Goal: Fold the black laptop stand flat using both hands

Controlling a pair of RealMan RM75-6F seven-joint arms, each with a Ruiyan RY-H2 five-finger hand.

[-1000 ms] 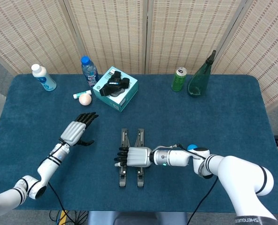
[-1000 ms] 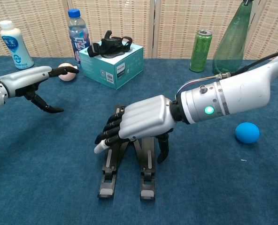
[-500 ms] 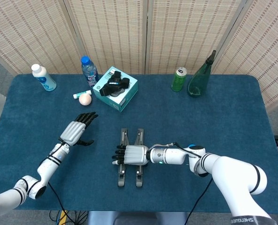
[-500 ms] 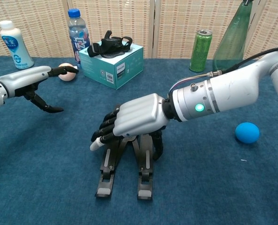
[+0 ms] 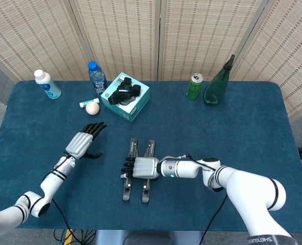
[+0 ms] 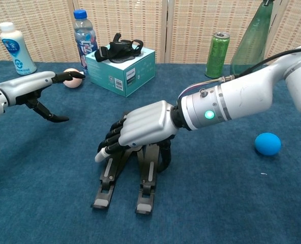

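The black laptop stand [image 5: 127, 188] lies low on the blue table near the front middle, its two bars side by side and slightly slanted. My right hand [image 5: 142, 167] lies across the middle of the stand [image 6: 146, 189], fingers stretched over the left bar and thumb hooked down beside the right bar, gripping it. My left hand [image 5: 82, 142] hovers well to the left of the stand, apart from it, fingers spread and empty. In the chest view the left hand [image 6: 32, 86] reaches in from the left edge and the right hand [image 6: 140, 129] covers the stand's far half.
At the back stand a white bottle [image 5: 47, 84], a water bottle [image 5: 97, 77], a teal box [image 5: 126, 99] with a black strap on top, a green can [image 5: 194, 87] and a green glass bottle [image 5: 218, 84]. A peach ball [image 5: 92, 107] and a blue ball [image 6: 268, 143] lie on the cloth.
My right hand has slid to the left and the stand has moved and turned slightly with it. The left hand has stayed where it was.
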